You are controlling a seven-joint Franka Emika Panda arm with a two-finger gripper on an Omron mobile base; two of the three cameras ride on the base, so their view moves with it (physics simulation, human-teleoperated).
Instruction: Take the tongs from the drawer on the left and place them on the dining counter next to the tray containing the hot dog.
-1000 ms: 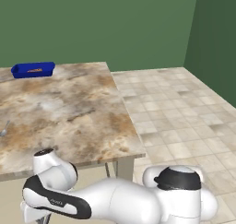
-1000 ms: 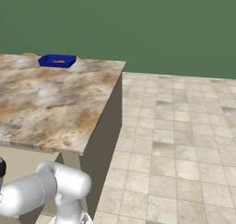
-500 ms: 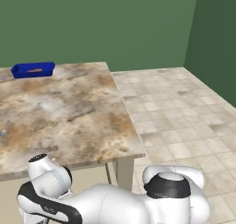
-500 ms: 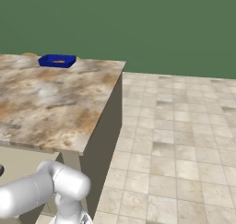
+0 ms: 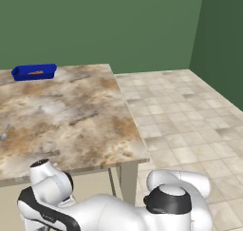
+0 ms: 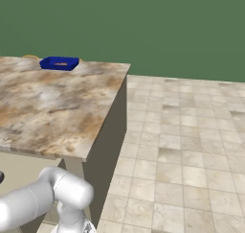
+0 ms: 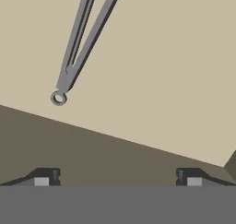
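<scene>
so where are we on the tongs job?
Early. Done: the drawer looks open, the tongs lie on its beige floor. In hand: the open gripper hovers over them, nothing held. Left: grasp, lift, carry to the stone counter and set them beside the blue tray.

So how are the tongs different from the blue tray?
The tongs are grey, long and thin, two arms meeting at a small ring; the tray is bright blue, boxy, with low sides. The tongs lie on a plain beige surface in the hand view; the tray sits on the dining counter at a far corner. The tray holds something small; the tongs hold nothing.
</scene>
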